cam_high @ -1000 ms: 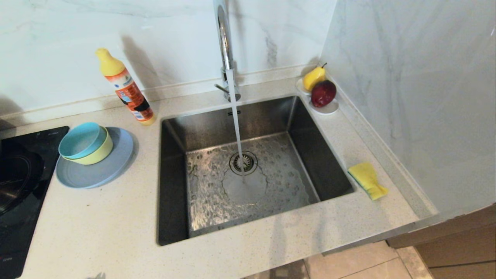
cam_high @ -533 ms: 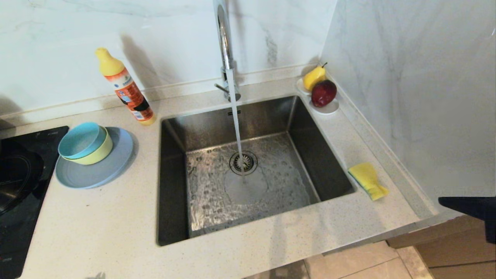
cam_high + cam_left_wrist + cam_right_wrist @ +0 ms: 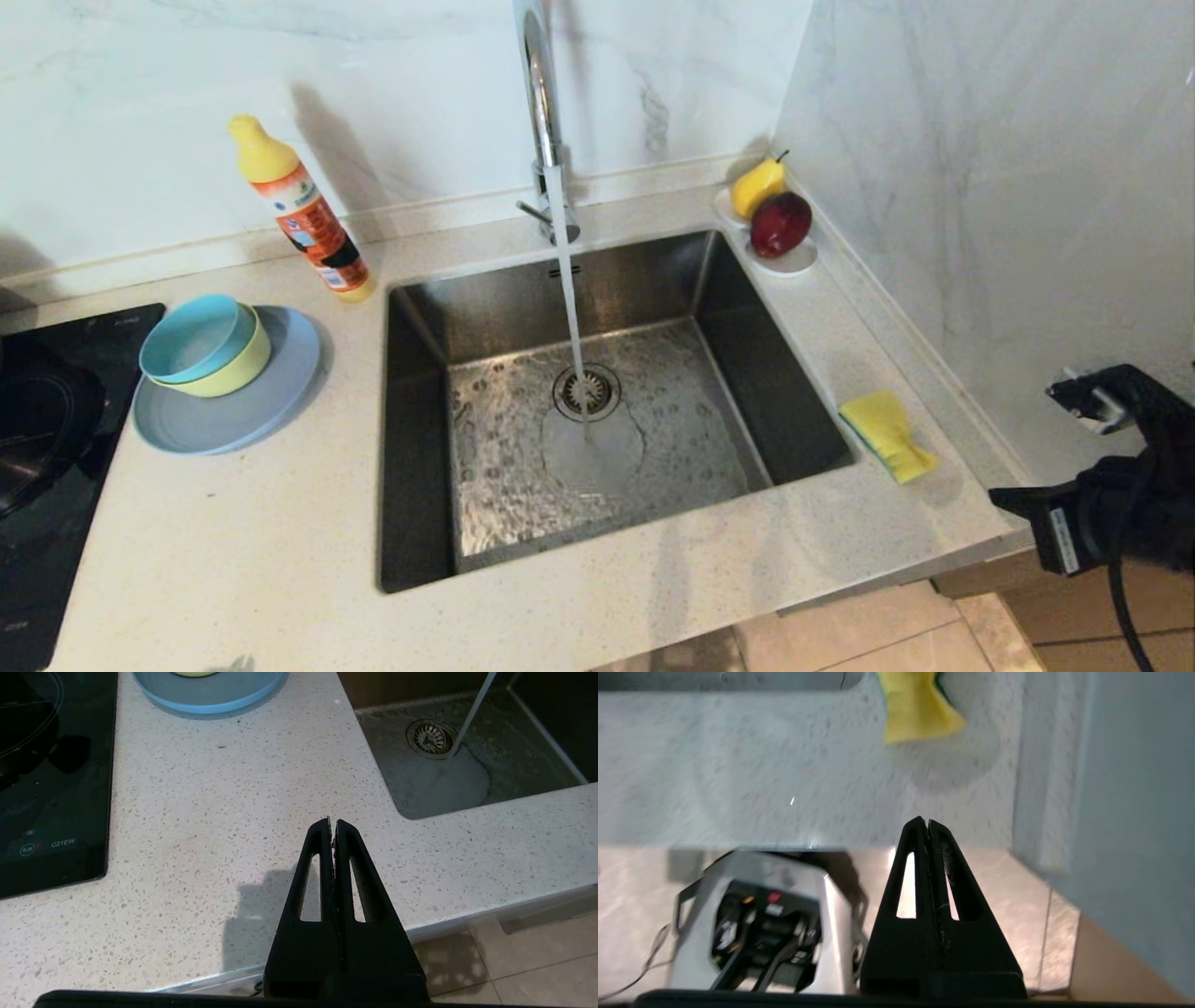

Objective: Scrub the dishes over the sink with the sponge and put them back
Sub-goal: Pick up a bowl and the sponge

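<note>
A teal bowl [image 3: 191, 338] sits nested in a pale yellow bowl [image 3: 233, 369] on a grey-blue plate [image 3: 238, 415], left of the sink [image 3: 780, 383]. Water runs from the chrome faucet [image 3: 540, 103] onto the drain. The yellow sponge [image 3: 885, 432] lies on the counter right of the sink, its green side at the sink edge. My right gripper [image 3: 999, 497] is shut and empty, off the counter's front right corner, short of the sponge [image 3: 917, 707]. My left gripper [image 3: 332, 822] is shut and empty above the counter's front edge, with the plate [image 3: 210, 693] far ahead.
An orange detergent bottle [image 3: 303, 215] stands behind the dishes. A white dish [image 3: 792, 266] with a pear and a red fruit sits in the back right corner. A black hob [image 3: 47, 448] lies at far left. A marble wall [image 3: 980, 233] runs close beside the sponge.
My right arm has come into the head view from the lower right and lowered toward the counter's front right corner. The left arm and all objects have stayed still.
</note>
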Robot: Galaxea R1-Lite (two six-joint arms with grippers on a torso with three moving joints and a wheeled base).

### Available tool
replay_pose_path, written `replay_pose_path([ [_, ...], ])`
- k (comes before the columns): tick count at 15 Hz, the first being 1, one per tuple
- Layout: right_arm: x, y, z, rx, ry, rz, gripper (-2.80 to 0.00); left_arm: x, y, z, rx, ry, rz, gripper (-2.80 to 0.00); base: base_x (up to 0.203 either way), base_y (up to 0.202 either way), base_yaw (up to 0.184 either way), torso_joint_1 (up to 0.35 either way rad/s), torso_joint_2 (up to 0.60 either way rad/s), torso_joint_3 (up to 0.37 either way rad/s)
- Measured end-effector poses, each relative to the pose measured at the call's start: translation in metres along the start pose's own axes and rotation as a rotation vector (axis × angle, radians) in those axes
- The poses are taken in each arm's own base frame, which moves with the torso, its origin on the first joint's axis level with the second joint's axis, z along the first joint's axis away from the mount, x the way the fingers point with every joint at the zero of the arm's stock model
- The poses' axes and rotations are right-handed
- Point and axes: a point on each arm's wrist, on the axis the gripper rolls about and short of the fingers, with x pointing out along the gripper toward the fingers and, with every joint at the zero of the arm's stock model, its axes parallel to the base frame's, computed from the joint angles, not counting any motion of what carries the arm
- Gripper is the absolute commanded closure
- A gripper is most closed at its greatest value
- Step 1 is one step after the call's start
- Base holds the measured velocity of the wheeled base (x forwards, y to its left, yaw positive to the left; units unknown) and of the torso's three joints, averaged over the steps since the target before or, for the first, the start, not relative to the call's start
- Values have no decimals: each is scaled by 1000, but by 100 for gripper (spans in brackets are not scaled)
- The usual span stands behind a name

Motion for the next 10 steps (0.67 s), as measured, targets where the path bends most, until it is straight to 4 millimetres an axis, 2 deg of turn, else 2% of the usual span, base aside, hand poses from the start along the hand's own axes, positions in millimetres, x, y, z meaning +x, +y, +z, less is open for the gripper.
replay_pose_path([
  [5,29,5,-3,-19,24,-37,-280,0,0,0,0,0,0,0,0,0,0,0,0,0],
  [10,40,9,-4,-86,44,-18,-280,0,0,0,0,0,0,0,0,0,0,0,0,0],
])
